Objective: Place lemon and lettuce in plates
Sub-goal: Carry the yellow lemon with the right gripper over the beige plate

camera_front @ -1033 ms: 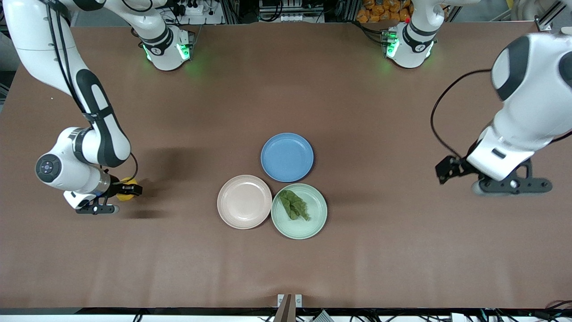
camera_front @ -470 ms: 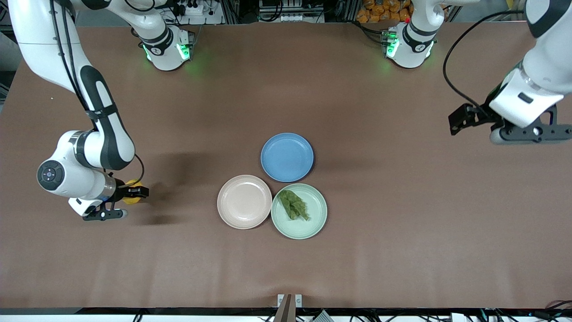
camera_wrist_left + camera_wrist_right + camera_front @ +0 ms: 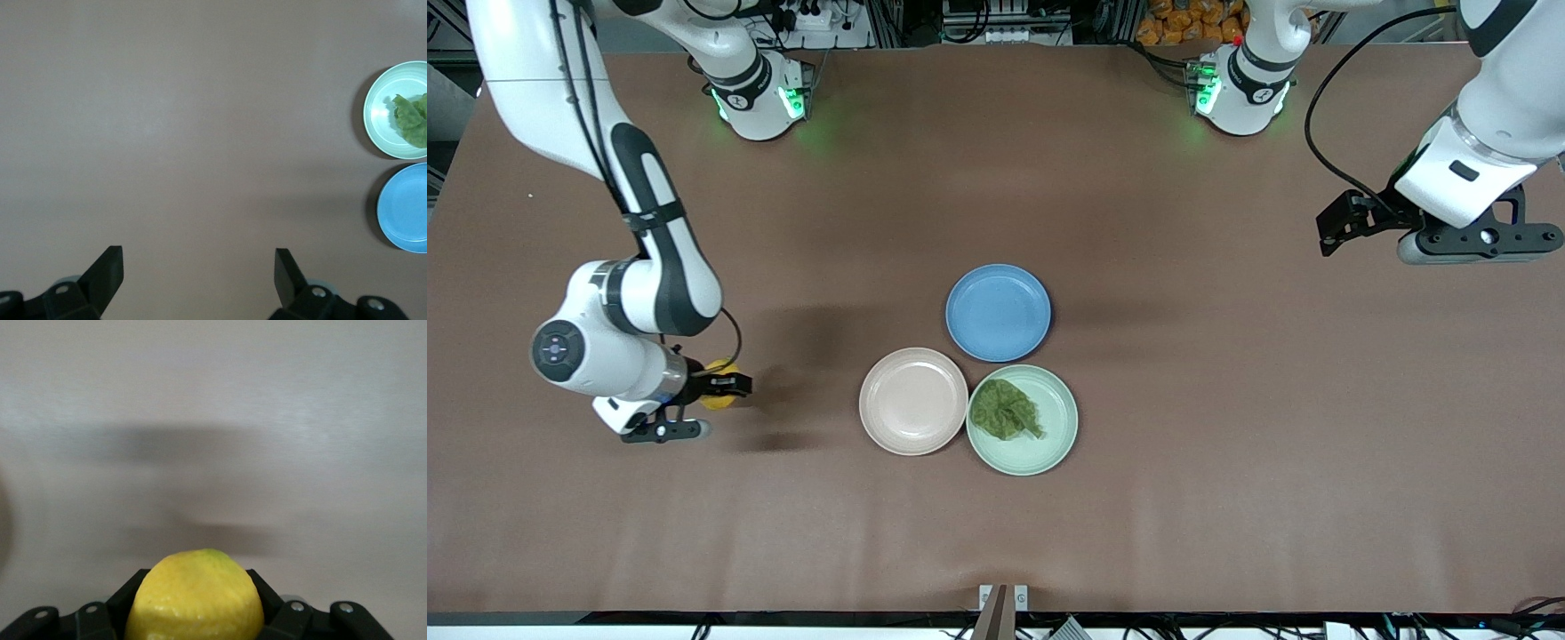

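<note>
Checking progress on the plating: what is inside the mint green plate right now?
The lettuce lies in the green plate, a crumpled dark leaf over its middle. The plate's surface under the leaf is hidden. No lemon there; the pink plate beside it holds nothing.

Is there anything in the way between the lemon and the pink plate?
Nothing visible is. The right end effector holds the lemon up over bare table toward the right arm's end, and only open brown table lies between it and the beige-pink plate.
</note>
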You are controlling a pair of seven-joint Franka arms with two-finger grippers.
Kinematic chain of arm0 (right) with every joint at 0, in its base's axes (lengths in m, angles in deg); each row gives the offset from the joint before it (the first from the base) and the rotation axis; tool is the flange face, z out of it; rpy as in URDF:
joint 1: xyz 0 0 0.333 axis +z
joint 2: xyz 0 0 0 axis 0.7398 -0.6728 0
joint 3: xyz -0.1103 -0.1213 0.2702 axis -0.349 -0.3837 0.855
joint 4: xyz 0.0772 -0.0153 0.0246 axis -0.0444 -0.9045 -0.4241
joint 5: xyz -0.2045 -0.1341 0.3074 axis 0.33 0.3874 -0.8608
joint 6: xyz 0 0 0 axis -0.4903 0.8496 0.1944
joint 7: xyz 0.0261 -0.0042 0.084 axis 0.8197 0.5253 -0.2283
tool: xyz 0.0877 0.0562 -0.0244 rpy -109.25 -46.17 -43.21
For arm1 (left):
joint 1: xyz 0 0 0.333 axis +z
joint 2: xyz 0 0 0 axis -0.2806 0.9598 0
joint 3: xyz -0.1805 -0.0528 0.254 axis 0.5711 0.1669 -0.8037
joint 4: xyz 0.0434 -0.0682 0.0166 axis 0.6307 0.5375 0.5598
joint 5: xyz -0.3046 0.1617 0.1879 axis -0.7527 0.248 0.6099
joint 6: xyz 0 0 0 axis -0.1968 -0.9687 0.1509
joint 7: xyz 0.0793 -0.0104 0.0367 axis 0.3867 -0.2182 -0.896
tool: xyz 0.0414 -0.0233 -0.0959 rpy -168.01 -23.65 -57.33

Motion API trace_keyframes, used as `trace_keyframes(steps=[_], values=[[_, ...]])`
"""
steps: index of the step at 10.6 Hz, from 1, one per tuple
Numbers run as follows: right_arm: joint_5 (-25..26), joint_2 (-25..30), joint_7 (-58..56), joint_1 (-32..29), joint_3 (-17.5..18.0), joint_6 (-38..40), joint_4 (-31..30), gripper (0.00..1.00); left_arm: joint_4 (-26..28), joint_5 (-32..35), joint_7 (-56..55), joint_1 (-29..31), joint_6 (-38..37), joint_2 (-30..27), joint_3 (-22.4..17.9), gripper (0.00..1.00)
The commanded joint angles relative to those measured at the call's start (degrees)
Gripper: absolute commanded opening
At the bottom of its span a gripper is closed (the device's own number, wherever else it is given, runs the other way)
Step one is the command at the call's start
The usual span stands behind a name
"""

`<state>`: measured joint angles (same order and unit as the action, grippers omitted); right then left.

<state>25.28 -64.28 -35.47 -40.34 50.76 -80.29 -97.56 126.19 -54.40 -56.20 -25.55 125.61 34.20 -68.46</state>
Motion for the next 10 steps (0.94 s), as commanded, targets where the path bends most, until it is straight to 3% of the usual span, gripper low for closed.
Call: trace_keyframes(steps=[1,4,10], values=[[-0.79,-1.93,6.11,5.17,-0.13,1.0,3.34,0.57,1.83,0.32,1.72,0.82,1.85,-2.09,-0.06,1.0],[-2.97,-4.3,12.26,11.06,-0.13,1.0,7.21,0.56,-1.86,2.26,1.8,0.82,1.85,-0.51,-0.41,1.0],[-7.28,-8.43,13.25,15.3,1.0,0.3,13.79,0.53,-1.87,2.17,1.98,2.67,1.41,0.37,-0.5,1.0]])
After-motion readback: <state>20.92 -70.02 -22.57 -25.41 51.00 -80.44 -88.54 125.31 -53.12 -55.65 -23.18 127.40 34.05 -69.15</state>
